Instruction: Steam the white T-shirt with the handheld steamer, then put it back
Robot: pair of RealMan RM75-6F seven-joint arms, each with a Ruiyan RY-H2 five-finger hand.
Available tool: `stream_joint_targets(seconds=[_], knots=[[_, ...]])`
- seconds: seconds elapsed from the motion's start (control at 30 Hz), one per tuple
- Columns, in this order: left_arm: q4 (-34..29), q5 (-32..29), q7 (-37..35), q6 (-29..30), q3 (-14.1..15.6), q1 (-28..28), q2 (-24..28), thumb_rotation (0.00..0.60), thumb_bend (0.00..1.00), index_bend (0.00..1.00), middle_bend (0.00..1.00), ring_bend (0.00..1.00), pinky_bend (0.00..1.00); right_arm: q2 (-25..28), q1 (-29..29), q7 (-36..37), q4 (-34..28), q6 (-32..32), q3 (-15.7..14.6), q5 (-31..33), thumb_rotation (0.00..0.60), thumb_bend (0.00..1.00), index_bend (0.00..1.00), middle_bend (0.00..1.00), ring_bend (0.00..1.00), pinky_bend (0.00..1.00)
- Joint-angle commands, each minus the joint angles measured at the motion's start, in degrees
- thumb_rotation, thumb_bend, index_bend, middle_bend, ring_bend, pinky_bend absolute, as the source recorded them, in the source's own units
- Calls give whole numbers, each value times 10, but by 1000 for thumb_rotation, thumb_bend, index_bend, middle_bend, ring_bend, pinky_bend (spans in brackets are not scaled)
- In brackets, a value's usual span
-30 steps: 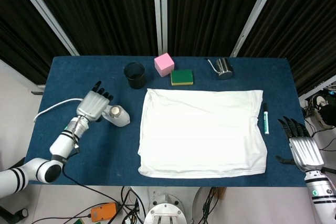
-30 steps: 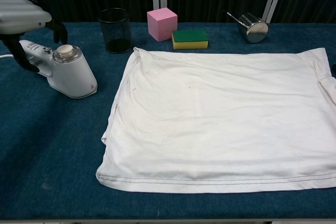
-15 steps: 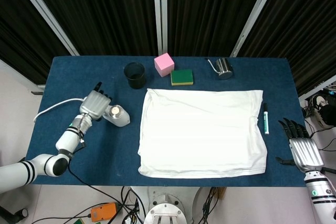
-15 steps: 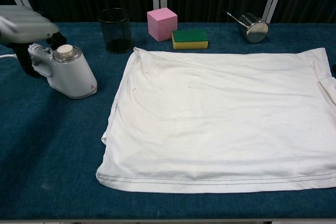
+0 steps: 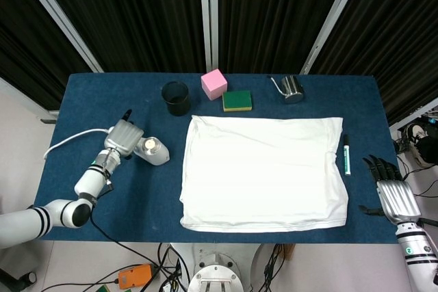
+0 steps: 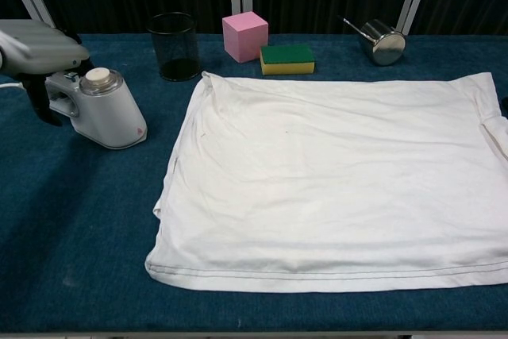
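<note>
- Steamer [image 6: 101,109] sits directly under the left hand [image 5: 123,136], handle end toward the fingers, nose angled toward the T-shirt [image 5: 263,172].
- Left hand lies over the handle, fingers curled down around it; firm grip or not, cannot tell.
- T-shirt lies flat beyond the steamer's nose, apart from it.
- Right hand [image 5: 391,188] far off past the table edge, fingers straight, empty.

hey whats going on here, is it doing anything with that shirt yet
Not yet. The left hand is at the handle of the handheld steamer, which stands on the table left of the white T-shirt; a firm grip can't be confirmed. The shirt lies flat and untouched. The right hand rests open at the table's right edge, holding nothing.
</note>
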Motion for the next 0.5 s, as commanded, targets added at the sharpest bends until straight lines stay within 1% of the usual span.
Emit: stream_joint_targets(seconds=[0.03, 0.1, 0.2, 0.37, 0.43, 0.5], knots=[[1, -12, -1, -9, 6, -7, 1, 600, 112, 547, 594, 454, 1, -1, 0, 1, 2, 0, 0, 0, 600, 13, 0, 67, 0, 115], [1, -19, -2, -13, 9, -11, 2, 595, 157, 564, 598, 459, 1, -2, 0, 2, 3, 1, 1, 0, 600, 13, 0, 66, 0, 115], [0, -28, -9, -20, 13, -15, 2, 562, 213, 613, 629, 491, 1, -3, 0, 3, 5, 0, 1, 1, 600, 13, 0, 66, 0, 115], [1, -51, -25, -42, 20, -24, 4, 521, 261, 641, 671, 557, 1, -5, 1, 6, 7, -3, 2, 3, 600, 13, 0, 67, 0, 114], [1, -55, -34, -49, 21, -27, 4, 517, 282, 656, 687, 569, 2, -6, 1, 7, 8, -3, 2, 4, 600, 13, 0, 66, 0, 110], [2, -55, -46, -55, 22, -29, 5, 517, 313, 676, 708, 587, 33, -6, 1, 8, 9, -4, 2, 5, 600, 13, 0, 66, 0, 107]])
